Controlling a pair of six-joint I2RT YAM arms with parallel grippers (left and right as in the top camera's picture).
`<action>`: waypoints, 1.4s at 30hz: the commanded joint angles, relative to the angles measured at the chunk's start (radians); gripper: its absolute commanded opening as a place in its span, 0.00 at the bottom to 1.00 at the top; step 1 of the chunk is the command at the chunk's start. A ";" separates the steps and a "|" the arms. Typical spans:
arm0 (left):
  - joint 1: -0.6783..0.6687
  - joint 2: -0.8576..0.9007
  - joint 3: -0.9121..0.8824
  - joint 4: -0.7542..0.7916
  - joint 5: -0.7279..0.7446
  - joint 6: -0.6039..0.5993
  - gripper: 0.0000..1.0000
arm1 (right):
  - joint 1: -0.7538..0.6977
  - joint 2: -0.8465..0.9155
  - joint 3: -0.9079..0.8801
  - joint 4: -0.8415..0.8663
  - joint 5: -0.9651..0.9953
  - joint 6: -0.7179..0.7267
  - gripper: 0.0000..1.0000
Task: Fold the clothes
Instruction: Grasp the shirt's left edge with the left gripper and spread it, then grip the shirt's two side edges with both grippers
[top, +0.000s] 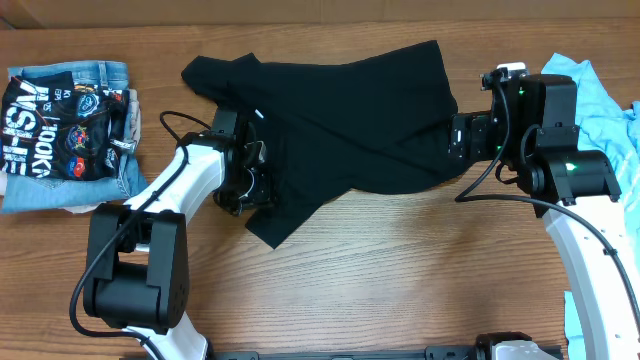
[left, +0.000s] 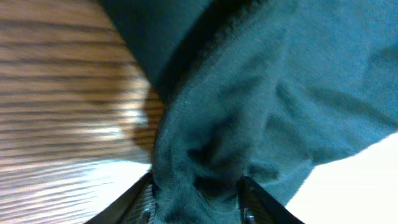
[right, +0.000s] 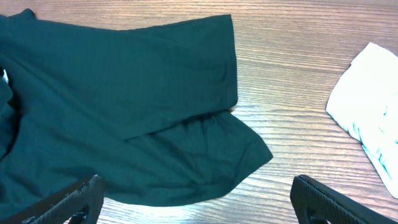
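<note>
The plain black T-shirt (top: 340, 115) lies crumpled and partly folded over itself across the middle of the wooden table. My left gripper (top: 252, 172) is at its left edge and is closing on a bunch of the shirt's fabric (left: 205, 168), which fills the space between the fingers. My right gripper (top: 458, 135) is at the shirt's right edge, open wide and empty. In the right wrist view the shirt (right: 124, 112) lies flat in front of the fingers (right: 196, 202), with one folded layer over another.
A folded pile at the far left holds a black printed garment (top: 60, 125) on light blue denim (top: 100, 75). Light blue cloth (top: 605, 110) lies at the right edge, also seen in the right wrist view (right: 367, 106).
</note>
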 joint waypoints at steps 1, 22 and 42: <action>0.000 0.000 -0.007 -0.019 0.069 0.015 0.39 | -0.003 -0.011 0.020 0.005 -0.004 0.010 1.00; 0.022 -0.072 0.089 -0.169 0.002 0.043 0.04 | -0.003 -0.003 0.020 -0.004 -0.004 0.010 1.00; 0.139 -0.366 0.142 -0.270 -0.280 0.003 0.04 | -0.027 0.369 0.020 -0.040 -0.013 0.183 0.81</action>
